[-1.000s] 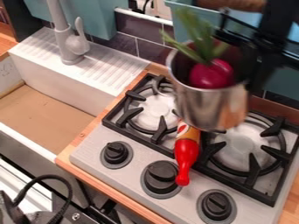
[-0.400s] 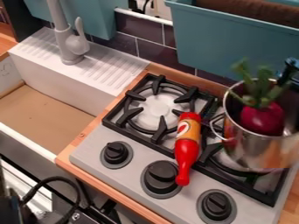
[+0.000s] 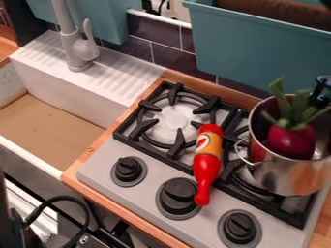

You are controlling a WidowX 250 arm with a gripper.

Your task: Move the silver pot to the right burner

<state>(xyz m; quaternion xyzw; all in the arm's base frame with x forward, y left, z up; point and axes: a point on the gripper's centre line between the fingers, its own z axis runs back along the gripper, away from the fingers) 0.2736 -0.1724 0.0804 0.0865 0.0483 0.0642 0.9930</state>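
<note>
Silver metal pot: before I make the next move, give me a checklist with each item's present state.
1. Silver metal pot over the black-grated right burner: ok.
2. Pot upright, mouth up: ok.
3. Pot's base seated flat on the grate: cannot tell, contact is hidden.
4. Purple-red toy vegetable with green leaves inside the pot: ok.
5. Stove top free of loose items: not ok, a red-and-orange plastic bottle lies left of the pot.
6. Black gripper free of the pot: cannot tell.

We locate the sink [image 3: 58,114] left of the stove [image 3: 200,225], bottle [image 3: 207,167] between burners [image 3: 174,121], vegetable [image 3: 291,141] in pot [image 3: 291,178] at right.
</note>
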